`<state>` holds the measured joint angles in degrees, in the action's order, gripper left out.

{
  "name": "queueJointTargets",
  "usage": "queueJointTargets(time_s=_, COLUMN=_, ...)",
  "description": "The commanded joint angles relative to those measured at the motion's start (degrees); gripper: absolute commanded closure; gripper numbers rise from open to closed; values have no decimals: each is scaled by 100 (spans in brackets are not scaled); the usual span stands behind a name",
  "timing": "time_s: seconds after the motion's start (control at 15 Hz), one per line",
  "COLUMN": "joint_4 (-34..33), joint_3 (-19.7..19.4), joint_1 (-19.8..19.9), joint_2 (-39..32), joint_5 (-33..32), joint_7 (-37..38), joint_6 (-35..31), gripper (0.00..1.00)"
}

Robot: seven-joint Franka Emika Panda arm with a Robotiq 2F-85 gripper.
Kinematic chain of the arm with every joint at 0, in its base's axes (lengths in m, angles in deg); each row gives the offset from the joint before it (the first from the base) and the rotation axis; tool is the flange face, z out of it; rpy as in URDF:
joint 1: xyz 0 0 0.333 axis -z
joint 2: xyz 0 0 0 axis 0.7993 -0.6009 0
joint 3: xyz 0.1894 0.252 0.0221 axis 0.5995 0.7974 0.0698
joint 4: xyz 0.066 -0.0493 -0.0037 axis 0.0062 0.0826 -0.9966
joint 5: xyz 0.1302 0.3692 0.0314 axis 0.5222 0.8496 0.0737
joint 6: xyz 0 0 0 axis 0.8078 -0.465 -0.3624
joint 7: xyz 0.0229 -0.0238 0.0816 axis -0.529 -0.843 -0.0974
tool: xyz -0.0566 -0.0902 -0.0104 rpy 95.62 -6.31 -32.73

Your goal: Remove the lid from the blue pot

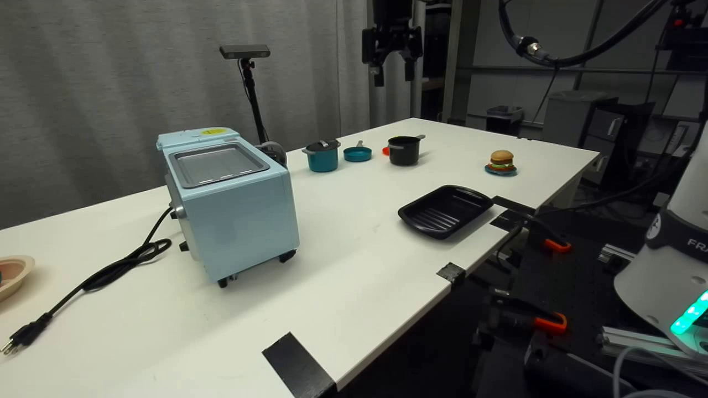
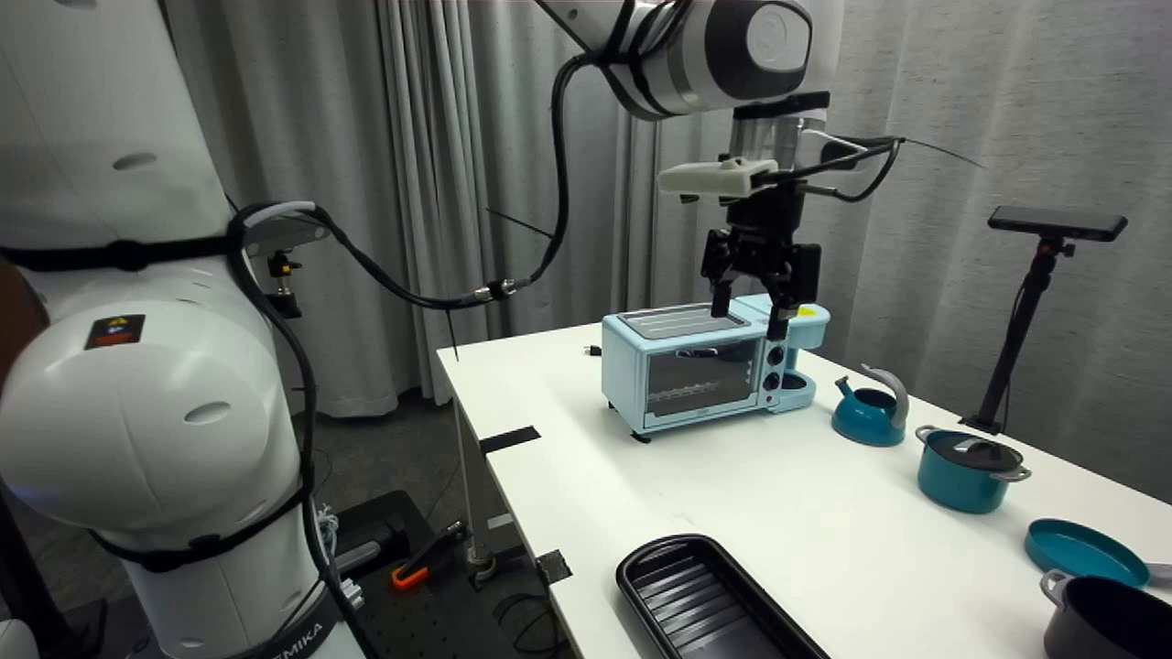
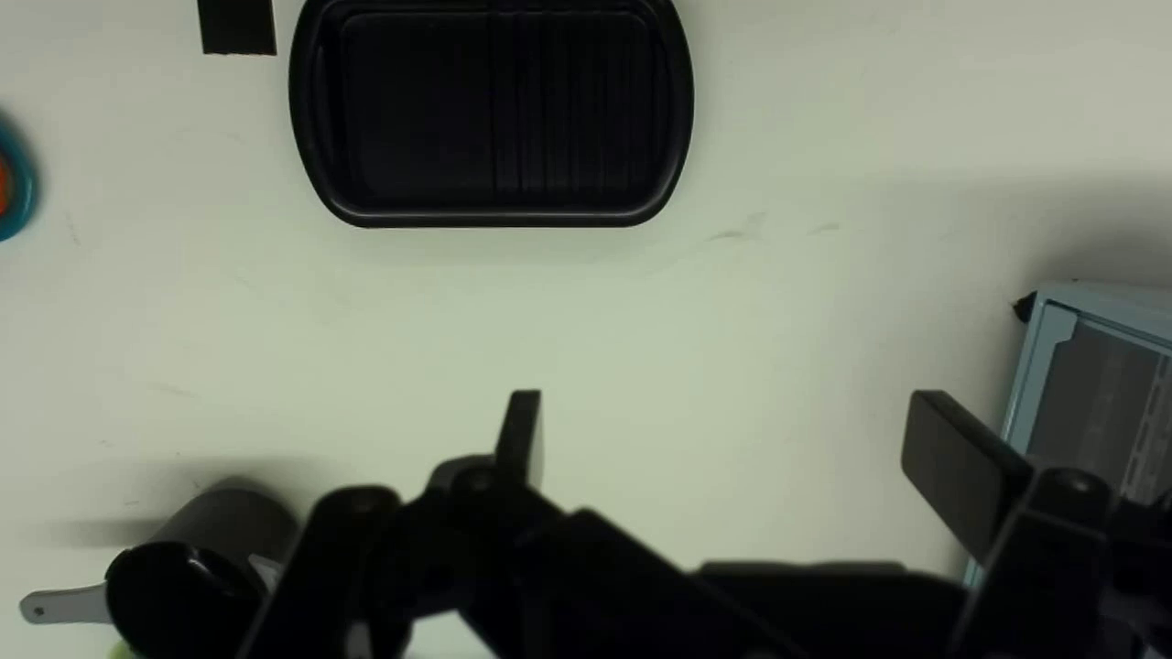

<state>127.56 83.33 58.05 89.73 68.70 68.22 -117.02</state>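
Removal appears not started: the dark lid point(image 2: 976, 451) rests on the blue two-handled pot point(image 2: 959, 483) near the kettle point(image 2: 865, 424), the jaws stand apart and empty above the bench point(image 2: 760, 494), and grasp-and-lift remains

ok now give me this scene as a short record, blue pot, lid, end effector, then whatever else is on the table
blue pot: upright on the table, between the kettle and the teal pan
lid: dark, seated on the blue pot
end effector: open, holding nothing, raised in the air, apart from the blue pot
appliance: light blue, boxy
black tray: on the table, ridged inside
dark pot: no lid on it
burger: on a teal plate
status: lid not yet removed
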Motion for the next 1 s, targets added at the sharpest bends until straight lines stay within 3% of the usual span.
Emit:
queueJointTargets(time_s=0.0, joint_4=-815, joint_3=-15, joint_1=0, joint_2=-734, joint_5=-150, joint_7=219, joint_6=88, gripper=0)
queueJointTargets(time_s=0.93, joint_4=-3588, joint_3=-282, joint_1=-9, joint_2=-3335, joint_5=-410, joint_7=478, joint_6=-43, gripper=0)
